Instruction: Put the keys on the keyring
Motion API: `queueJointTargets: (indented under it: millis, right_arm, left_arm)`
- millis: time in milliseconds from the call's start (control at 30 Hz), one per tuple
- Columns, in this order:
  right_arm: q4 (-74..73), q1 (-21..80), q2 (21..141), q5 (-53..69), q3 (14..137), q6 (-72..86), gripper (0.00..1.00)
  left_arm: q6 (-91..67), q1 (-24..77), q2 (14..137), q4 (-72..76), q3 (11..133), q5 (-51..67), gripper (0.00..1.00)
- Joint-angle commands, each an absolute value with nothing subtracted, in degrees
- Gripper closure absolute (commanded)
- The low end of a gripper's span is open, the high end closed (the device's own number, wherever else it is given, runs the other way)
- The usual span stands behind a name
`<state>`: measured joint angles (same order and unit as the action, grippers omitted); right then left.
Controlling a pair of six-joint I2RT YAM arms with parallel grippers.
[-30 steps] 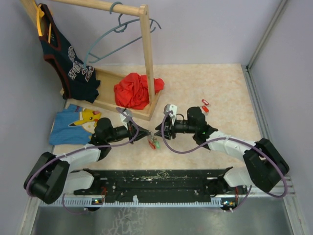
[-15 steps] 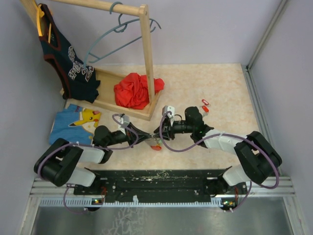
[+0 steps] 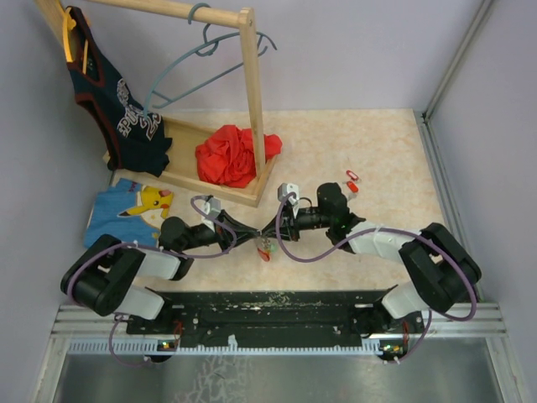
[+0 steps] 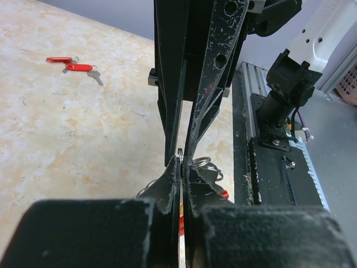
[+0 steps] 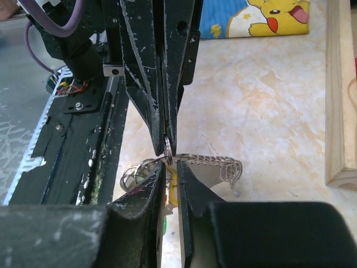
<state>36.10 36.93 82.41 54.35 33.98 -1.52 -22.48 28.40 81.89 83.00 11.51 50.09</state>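
Mid-task: your left tool [image 4: 182,184] clamps the thin grey wire keyring [image 5: 167,148], your right tool [image 5: 170,176] is nearly closed with its grip unclear, some bright-tagged small metal keys [image 3: 265,249] seem already on, and two red-tagged keys [image 3: 351,180] lie loose at upper right.

Red keys [image 3: 351,180], red cloth [image 3: 231,155], blue cartoon-print shirt [image 3: 117,214].

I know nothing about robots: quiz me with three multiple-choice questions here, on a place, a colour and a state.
1. Where are the two red keys? A on the blue shirt; B on the bare table; C on the rack.
2. The crumpled cloth is: A green; B white; C red.
3. The left gripper is: A shut on a metal ring; B wide open; C holding a hanger.
Answers: B, tabletop shows all round them; C, it is red; A, its tips pinch the ring.
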Motion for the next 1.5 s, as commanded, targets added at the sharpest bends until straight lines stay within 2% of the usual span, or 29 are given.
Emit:
queueJointTargets:
  millis: [0, 167, 267, 400, 600, 733, 1000, 1467]
  right_arm:
    - [41.6, 36.6, 82.6, 57.1, 35.0, -0.9, 0.88]
    - [41.3, 36.6, 82.6, 57.7, 35.5, -0.8, 1.00]
    - [38.1, 36.6, 82.3, 57.3, 36.3, -2.5, 1.00]
    - [24.7, 36.6, 80.7, 54.4, 39.1, -9.4, 1.00]
    - [3.8, 37.0, 79.3, 48.9, 46.1, -18.8, 1.00]
    - [-8.7, 38.8, 79.9, 42.6, 51.9, -24.7, 1.00]
    - [-29.6, 45.9, 82.8, 28.0, 65.2, -29.4, 1.00]
    - [-33.6, 51.6, 84.7, 20.0, 70.5, -28.9, 1.00]
  left_arm:
    - [-23.5, 28.7, 82.9, 88.8, 11.4, 51.6, 1.00]
    - [-24.3, 28.8, 84.7, 90.9, 11.5, 52.0, 1.00]
    - [-24.3, 28.8, 85.2, 92.0, 11.2, 51.9, 1.00]
    - [-23.0, 28.8, 84.6, 90.1, 11.1, 51.6, 0.96]
    - [-18.9, 28.7, 81.7, 82.1, 11.8, 51.2, 0.80]
    - [-14.5, 28.7, 78.1, 71.7, 13.3, 51.0, 0.72]
    - [-7.8, 28.8, 71.7, 58.4, 14.6, 48.1, 0.68]
    - [-15.6, 29.1, 75.2, 69.2, 14.0, 51.9, 0.67]
